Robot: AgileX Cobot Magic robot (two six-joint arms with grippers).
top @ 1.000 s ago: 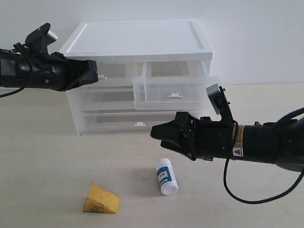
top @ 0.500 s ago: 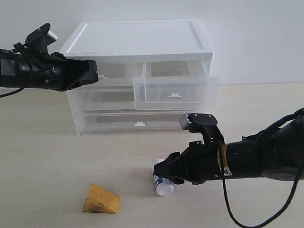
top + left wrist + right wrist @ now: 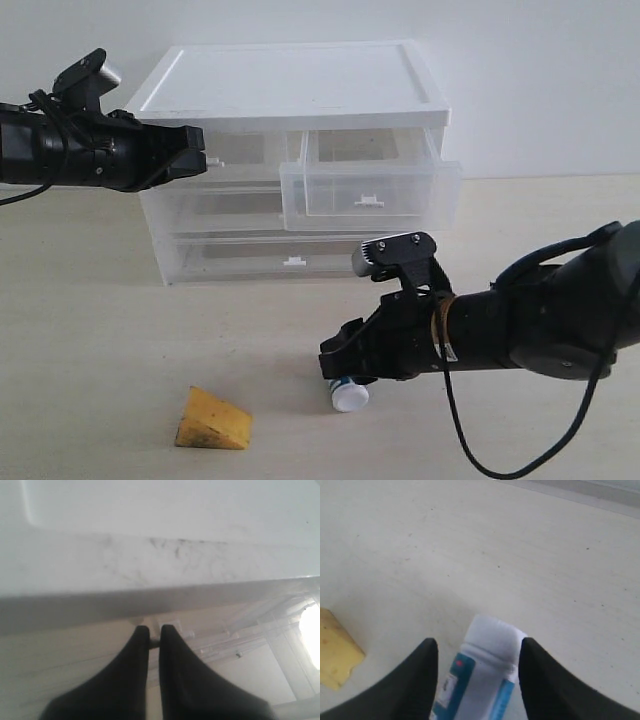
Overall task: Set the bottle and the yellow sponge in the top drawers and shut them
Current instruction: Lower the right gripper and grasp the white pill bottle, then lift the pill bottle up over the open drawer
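The bottle [image 3: 350, 396] lies on the table in front of the cabinet, mostly covered by my right gripper [image 3: 341, 366]. In the right wrist view the bottle [image 3: 485, 680] sits between the open fingers of the right gripper [image 3: 477, 647], one finger on each side of the cap end. The yellow sponge [image 3: 212, 420] rests on the table to the left of the bottle. The right top drawer [image 3: 370, 195] is pulled out. The left top drawer [image 3: 245, 150] is pushed in. My left gripper [image 3: 203, 160] is at its tab handle, with the left gripper [image 3: 155, 632] pinched on the tab.
The drawer cabinet [image 3: 290, 90] has a white top and two full-width drawers [image 3: 270, 255] below, both closed. A white wall stands close behind it. The sponge's corner [image 3: 337, 655] shows beside the right gripper.
My right arm has come down from above the table until its open fingers straddle the bottle. The left arm has stayed at the left top drawer's handle.
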